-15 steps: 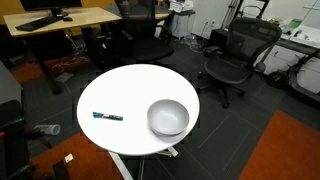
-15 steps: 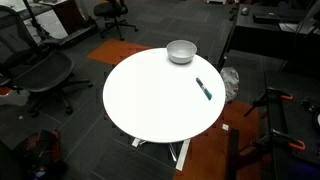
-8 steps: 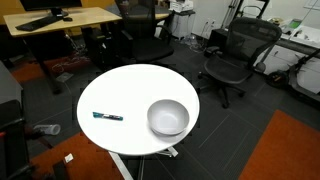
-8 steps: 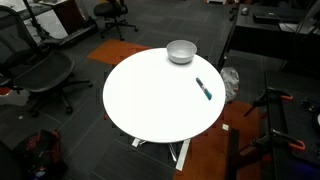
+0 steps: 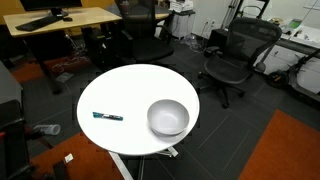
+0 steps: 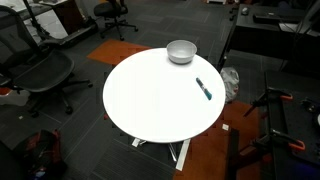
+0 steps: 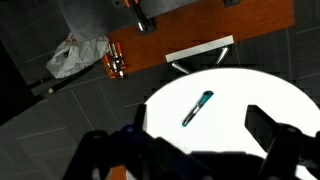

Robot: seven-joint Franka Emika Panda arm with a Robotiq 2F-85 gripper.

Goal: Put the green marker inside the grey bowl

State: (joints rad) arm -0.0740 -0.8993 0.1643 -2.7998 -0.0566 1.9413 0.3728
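White table, green marker apart from grey bowl, office chairs around

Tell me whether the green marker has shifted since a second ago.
No. In both exterior views the green marker keeps its spot and angle relative to the grey bowl.

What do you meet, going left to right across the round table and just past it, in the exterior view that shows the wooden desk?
marker → bowl → black chair
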